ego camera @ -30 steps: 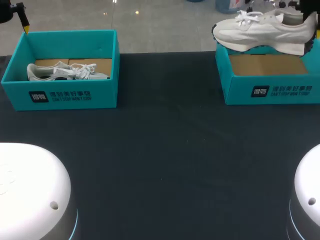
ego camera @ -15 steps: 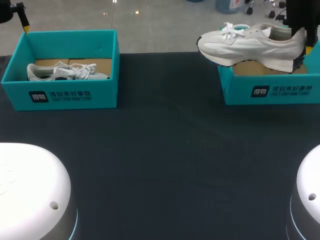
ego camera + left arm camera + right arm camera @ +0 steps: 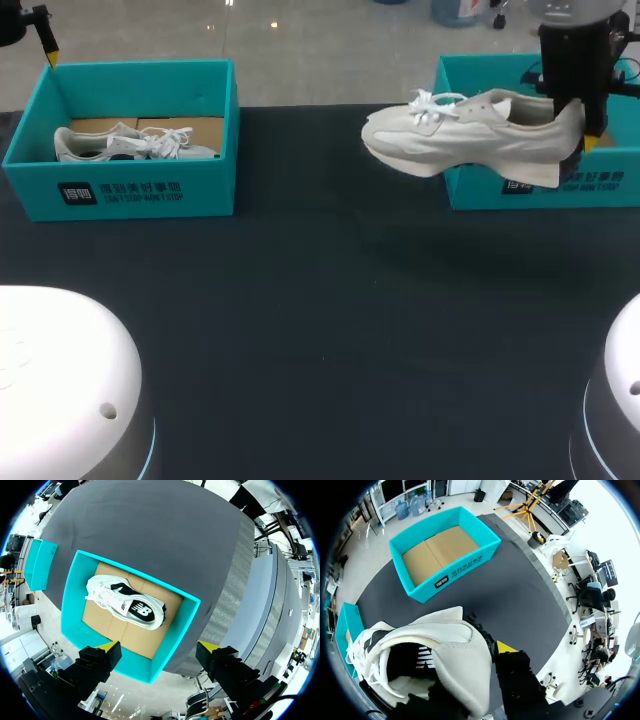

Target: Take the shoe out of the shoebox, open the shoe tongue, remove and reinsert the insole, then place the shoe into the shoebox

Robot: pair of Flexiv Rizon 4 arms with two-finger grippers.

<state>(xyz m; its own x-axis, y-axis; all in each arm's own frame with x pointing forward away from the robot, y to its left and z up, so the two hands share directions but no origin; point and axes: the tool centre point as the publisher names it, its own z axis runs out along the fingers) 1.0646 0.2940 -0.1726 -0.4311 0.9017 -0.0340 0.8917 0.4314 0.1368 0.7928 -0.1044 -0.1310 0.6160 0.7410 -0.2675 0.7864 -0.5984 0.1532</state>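
Right fingers (image 3: 590,143) clamped on the heel of the white sneaker (image 3: 470,135). The shoe hangs clear of the dark desk (image 3: 330,300), sole down and roughly level, with its toe pointing towards the left arm's side. In the head view its heel overlaps the front wall of the right shoebox (image 3: 610,182), a teal carton, while its forepart lies over bare desk beside that carton. In the right wrist view one yellow-tipped finger (image 3: 512,660) presses the outside of the heel. The sneaker's open collar (image 3: 410,665) faces the camera, and the right shoebox (image 3: 470,562) lies ahead, its brown cardboard floor exposed.

Left fingers (image 3: 107,646) spread apart and holding nothing, hovering over the outer rim of the left shoebox (image 3: 182,635), well apart from the white sneaker. A second sneaker (image 3: 127,605) lies on its side on this carton's cardboard floor, nearer the front wall in the head view.
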